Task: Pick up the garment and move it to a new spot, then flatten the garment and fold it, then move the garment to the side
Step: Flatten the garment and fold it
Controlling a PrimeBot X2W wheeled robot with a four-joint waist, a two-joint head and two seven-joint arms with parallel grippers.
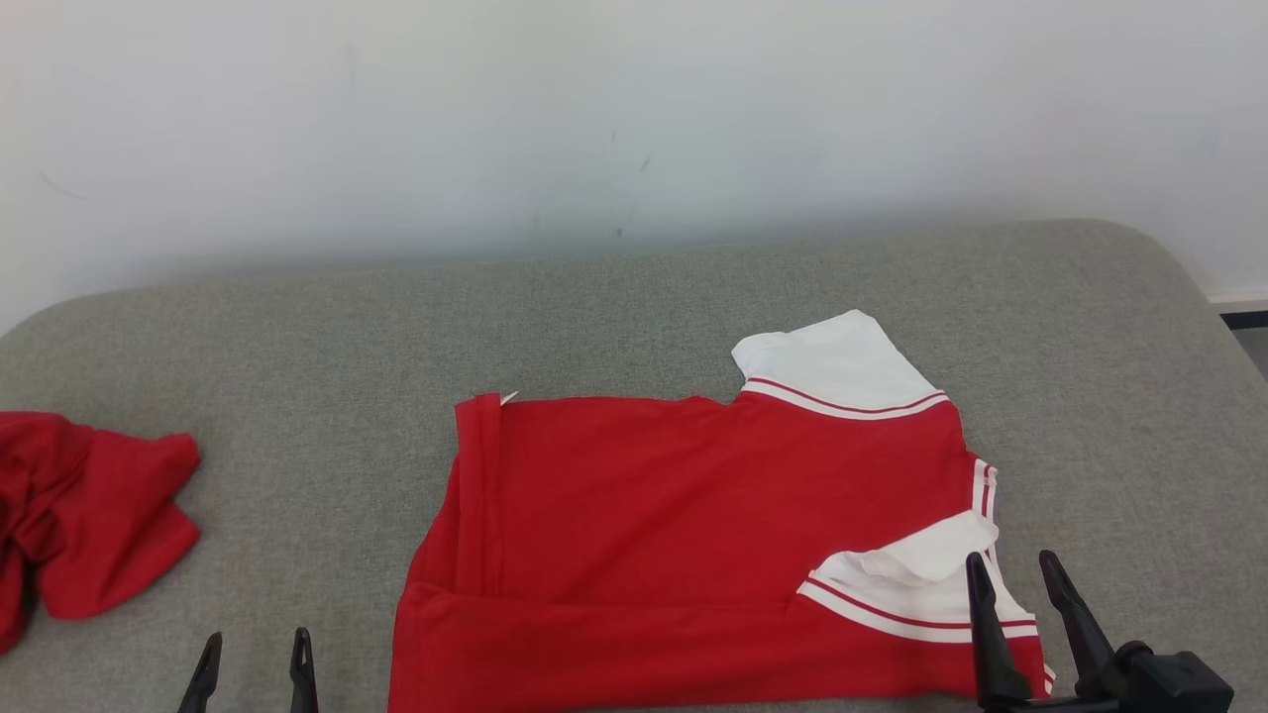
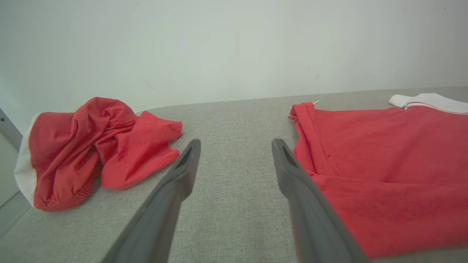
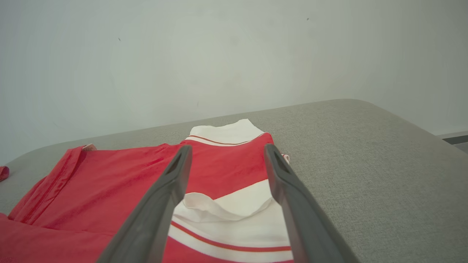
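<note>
The garment (image 1: 693, 515) is a red shirt with white striped sleeves, lying spread on the grey cushion, its near edge folded over; it also shows in the left wrist view as the garment (image 2: 387, 168) and in the right wrist view as the garment (image 3: 120, 182). My right gripper (image 1: 1020, 579) stands open above the near white sleeve (image 3: 234, 204), holding nothing. My left gripper (image 1: 256, 659) is open over bare cushion, just left of the shirt's hem, and its fingers (image 2: 182, 175) hold nothing.
A second red garment (image 1: 79, 515) lies crumpled at the cushion's left edge, seen as the crumpled garment (image 2: 91, 149) from the left wrist. The grey cushion (image 1: 1090, 396) meets a pale wall behind and drops off at the right.
</note>
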